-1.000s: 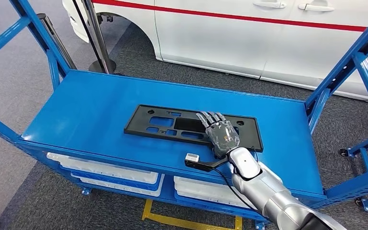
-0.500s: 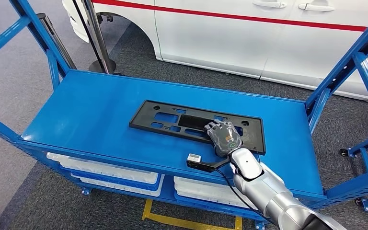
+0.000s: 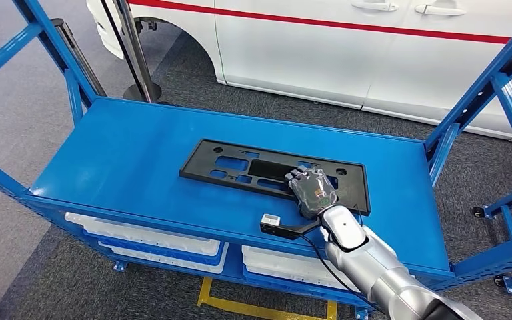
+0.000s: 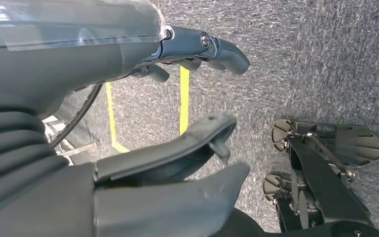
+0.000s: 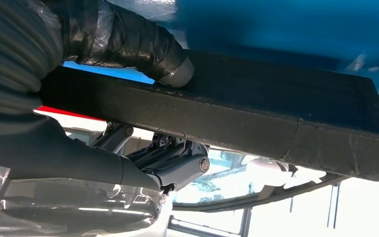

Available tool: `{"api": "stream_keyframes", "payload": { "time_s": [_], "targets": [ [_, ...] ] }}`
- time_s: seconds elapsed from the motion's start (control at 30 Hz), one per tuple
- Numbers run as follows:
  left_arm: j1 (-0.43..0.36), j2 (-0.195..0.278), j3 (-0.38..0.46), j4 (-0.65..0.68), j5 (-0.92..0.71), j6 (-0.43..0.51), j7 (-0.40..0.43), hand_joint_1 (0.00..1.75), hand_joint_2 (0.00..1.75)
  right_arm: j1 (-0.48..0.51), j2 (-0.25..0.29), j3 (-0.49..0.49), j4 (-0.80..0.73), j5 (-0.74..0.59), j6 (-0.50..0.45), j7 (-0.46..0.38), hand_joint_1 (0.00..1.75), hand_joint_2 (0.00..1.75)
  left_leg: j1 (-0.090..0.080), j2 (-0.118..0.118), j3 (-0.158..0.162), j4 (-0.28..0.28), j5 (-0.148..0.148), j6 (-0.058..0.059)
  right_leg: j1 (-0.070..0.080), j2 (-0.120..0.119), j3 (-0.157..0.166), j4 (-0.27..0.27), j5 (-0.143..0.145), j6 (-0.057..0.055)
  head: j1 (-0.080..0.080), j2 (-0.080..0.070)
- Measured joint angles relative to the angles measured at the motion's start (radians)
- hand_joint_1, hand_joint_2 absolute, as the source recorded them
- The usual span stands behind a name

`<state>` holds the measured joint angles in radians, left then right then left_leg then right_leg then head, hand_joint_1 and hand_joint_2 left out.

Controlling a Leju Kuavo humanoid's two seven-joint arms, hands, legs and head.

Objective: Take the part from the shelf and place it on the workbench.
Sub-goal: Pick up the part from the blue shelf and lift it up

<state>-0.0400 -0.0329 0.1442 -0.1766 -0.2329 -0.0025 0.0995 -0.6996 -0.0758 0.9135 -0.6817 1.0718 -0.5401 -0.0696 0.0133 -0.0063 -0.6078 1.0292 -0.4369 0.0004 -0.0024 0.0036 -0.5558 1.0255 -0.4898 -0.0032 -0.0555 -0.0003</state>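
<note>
on the left we see the grey carpet floor [image 3: 13, 127] and the blue shelf cart [image 3: 127, 160]. our left hand [image 4: 177, 98] hangs over the floor, its fingers apart with nothing in them. toward the middle, the flat black part [image 3: 240, 167] lies on the cart's top surface. at its right end our right hand [image 3: 312, 192] grasps the near edge, thumb [image 5: 168, 64] pressed against the part. behind stands a white car [image 3: 373, 53].
</note>
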Motion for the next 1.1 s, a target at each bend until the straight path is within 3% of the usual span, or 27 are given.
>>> {"api": "stream_keyframes", "payload": {
  "time_s": [0.3, 0.43, 0.7, 0.87, 0.93, 1.03, 1.07, 1.1],
  "targets": [
    [0.001, -0.003, 0.025, 0.000, 0.015, 0.015, -0.001, 0.00, 1.75, 0.016, -0.011, -0.009, -0.027, 0.001, -0.030, -0.002, 1.75, 1.75, 0.000, 0.000, 0.000, 0.000, 0.000, 0.000, 0.000, 0.000, 0.000, 0.000, 0.000, 0.000, 0.000, 0.000],
    [0.002, -0.004, 0.032, 0.000, 0.013, 0.018, -0.002, 0.00, 1.75, 0.037, -0.023, -0.014, -0.062, 0.020, -0.097, -0.006, 1.75, 1.75, 0.000, 0.000, 0.000, 0.000, 0.000, 0.000, 0.000, 0.000, 0.000, 0.000, 0.000, 0.000, 0.000, 0.000],
    [0.005, -0.004, 0.039, 0.000, 0.000, 0.023, 0.013, 0.00, 1.75, 0.111, -0.118, -0.067, -0.391, 0.045, -0.146, -0.049, 1.75, 1.75, -0.004, -0.001, -0.004, 0.004, -0.004, 0.005, -0.008, 0.000, -0.002, -0.002, 0.000, 0.003, 0.000, 0.000],
    [0.005, -0.003, 0.040, 0.000, -0.004, 0.024, 0.016, 0.00, 1.75, 0.129, -0.153, -0.093, -0.519, 0.026, -0.147, -0.074, 1.75, 1.75, -0.005, 0.001, 0.001, -0.006, 0.000, 0.019, -0.012, 0.000, 0.002, -0.006, -0.002, 0.016, 0.000, 0.000],
    [0.004, -0.004, 0.040, 0.000, -0.004, 0.024, 0.016, 0.00, 1.75, 0.132, -0.163, -0.099, -0.544, 0.021, -0.147, -0.079, 1.75, 1.75, 0.001, 0.005, 0.009, -0.024, 0.012, 0.029, -0.011, 0.001, -0.009, 0.026, -0.032, 0.021, 0.000, 0.000],
    [0.003, -0.005, 0.040, 0.000, -0.006, 0.024, 0.017, 0.00, 1.75, 0.140, -0.174, -0.104, -0.561, 0.009, -0.147, -0.092, 1.75, 1.75, 0.004, 0.008, 0.011, -0.029, 0.017, 0.035, -0.013, 0.001, -0.083, 0.195, -0.127, 0.025, 0.000, 0.000],
    [0.003, -0.005, 0.040, 0.000, -0.007, 0.024, 0.018, 0.00, 1.75, 0.145, -0.177, -0.105, -0.564, 0.004, -0.147, -0.098, 1.75, 1.75, 0.004, 0.008, 0.009, -0.027, 0.017, 0.034, -0.016, 0.001, -0.105, 0.242, -0.139, 0.027, 0.000, 0.000],
    [0.003, -0.005, 0.040, 0.000, -0.008, 0.025, 0.019, 0.00, 1.75, 0.150, -0.180, -0.105, -0.566, -0.003, -0.146, -0.103, 1.75, 1.75, 0.005, 0.007, 0.007, -0.024, 0.017, 0.033, -0.019, 0.001, -0.113, 0.257, -0.131, 0.029, 0.000, 0.000]
  ]
}}
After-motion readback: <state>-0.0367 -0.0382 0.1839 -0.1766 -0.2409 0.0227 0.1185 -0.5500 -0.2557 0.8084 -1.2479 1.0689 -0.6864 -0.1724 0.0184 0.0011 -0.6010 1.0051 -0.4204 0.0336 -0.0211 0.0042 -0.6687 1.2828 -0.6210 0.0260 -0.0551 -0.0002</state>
